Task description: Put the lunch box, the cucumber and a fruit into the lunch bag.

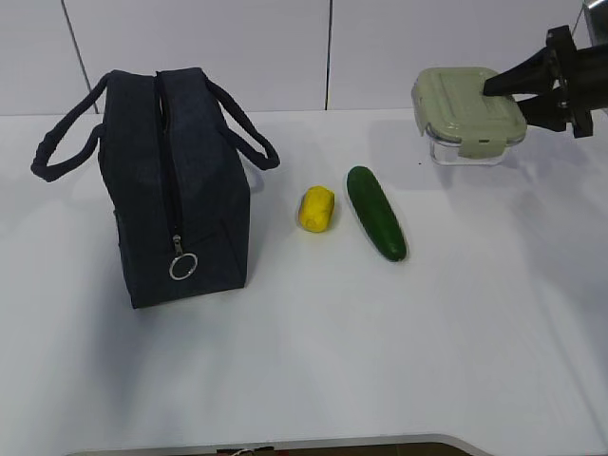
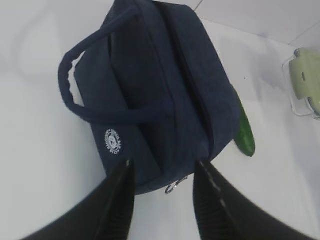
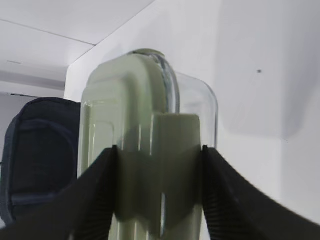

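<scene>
Sitting between the right gripper's spread jaws, lunch box touches both.

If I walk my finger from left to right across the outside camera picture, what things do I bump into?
Boxy dark navy fabric lunch bag → small bright yellow oval fruit → long dark green cucumber → clear lunch box with pale sage-green lid → black right gripper.

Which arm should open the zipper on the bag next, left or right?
Left, probably. The left gripper hangs part open off to the side of the lunch bag. The right gripper is busy across the table, its fingers around the lunch box.
</scene>
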Available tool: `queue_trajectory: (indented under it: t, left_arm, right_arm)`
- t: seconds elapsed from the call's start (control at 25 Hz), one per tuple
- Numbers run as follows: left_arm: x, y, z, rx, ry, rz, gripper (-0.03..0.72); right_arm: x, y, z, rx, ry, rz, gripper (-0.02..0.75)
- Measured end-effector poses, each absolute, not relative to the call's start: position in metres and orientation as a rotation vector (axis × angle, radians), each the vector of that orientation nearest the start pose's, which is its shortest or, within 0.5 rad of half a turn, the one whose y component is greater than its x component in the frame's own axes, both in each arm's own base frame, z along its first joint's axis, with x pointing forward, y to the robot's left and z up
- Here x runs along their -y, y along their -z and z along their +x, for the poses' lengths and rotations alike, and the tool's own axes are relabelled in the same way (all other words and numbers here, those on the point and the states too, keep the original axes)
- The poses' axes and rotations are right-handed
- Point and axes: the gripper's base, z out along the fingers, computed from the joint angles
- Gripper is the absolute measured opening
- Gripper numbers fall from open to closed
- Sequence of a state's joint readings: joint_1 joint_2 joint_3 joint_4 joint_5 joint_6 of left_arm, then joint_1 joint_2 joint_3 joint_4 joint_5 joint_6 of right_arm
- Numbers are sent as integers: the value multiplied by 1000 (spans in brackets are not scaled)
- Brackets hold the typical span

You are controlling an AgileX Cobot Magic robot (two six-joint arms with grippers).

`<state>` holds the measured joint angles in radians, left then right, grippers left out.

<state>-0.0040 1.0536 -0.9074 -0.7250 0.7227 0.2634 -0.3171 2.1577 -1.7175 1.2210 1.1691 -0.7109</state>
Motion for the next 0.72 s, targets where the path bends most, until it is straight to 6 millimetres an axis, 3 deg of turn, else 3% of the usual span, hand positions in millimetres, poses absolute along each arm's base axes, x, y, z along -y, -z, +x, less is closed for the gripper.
queue_trajectory:
  t: [0.32,0.72]
  left_arm:
    - [48,-339,266,-2274,816,-121,285]
    - [58,-299,313,-2350,1023,-196,285]
  right_arm:
    - [28,-241,459,-2262,-1277,41,377]
    - [-12,-264,467,-2189,-1344,-66,377]
